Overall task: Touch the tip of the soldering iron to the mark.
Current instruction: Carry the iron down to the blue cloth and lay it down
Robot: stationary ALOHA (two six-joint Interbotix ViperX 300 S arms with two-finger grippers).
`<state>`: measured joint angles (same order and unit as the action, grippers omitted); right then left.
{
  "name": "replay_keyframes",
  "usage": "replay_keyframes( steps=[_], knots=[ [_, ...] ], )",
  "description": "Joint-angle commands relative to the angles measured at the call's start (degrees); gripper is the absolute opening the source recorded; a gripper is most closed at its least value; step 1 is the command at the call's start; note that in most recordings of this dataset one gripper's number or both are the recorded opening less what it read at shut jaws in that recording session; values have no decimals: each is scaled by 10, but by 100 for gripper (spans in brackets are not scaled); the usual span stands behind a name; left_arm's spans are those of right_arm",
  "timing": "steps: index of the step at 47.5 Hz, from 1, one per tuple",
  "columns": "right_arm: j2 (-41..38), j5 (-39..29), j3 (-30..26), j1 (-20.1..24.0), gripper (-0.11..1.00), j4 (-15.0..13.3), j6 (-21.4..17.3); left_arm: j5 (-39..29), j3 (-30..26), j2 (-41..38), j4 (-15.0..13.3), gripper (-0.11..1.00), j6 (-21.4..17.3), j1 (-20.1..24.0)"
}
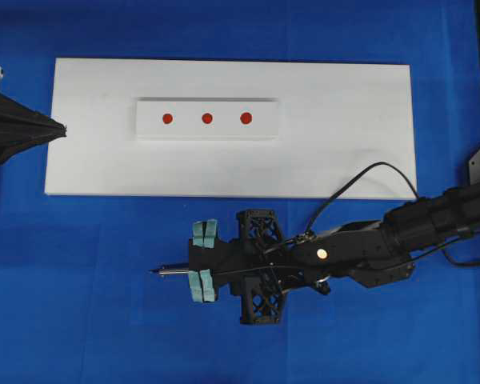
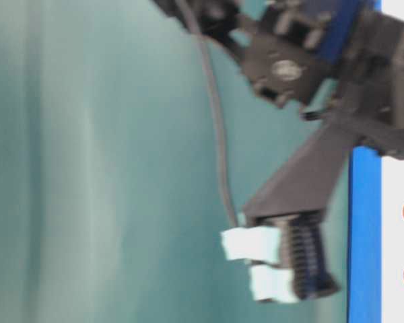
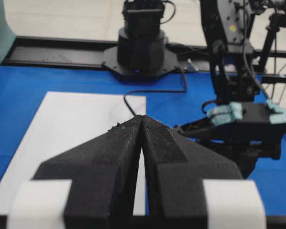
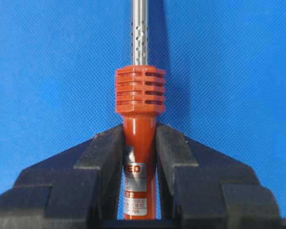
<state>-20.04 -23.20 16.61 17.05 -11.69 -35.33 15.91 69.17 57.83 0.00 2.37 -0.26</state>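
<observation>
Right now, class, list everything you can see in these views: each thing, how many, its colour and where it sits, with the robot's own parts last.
Slim red-orange-handled soldering iron: one, silver shaft, over the blue cloth below the board, tip pointing left.
Black cord: one, looping from the iron across the board's lower right corner.
Flat white rectangular board: one, on the blue cloth.
Raised white block: one, on the board.
Round red dots: three in a row on the block; the middle is the mark.
Left gripper: black, shut, at the board's left edge.
Right gripper: black, shut on the iron's handle.

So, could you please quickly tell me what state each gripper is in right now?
Left gripper: closed, holding nothing.
Right gripper: closed on the soldering iron, gripping its red-orange handle.
</observation>
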Motion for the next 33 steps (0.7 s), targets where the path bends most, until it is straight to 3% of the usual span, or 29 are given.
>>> replay_keyframes(
  steps=[1, 33],
  knots=[
    [4, 16, -1, 0, 6, 0, 0, 3, -6, -2, 1, 0, 0, -1],
    [-7, 20, 0, 0, 7, 1, 0, 2, -6, -2, 1, 0, 0, -1]
  ],
)
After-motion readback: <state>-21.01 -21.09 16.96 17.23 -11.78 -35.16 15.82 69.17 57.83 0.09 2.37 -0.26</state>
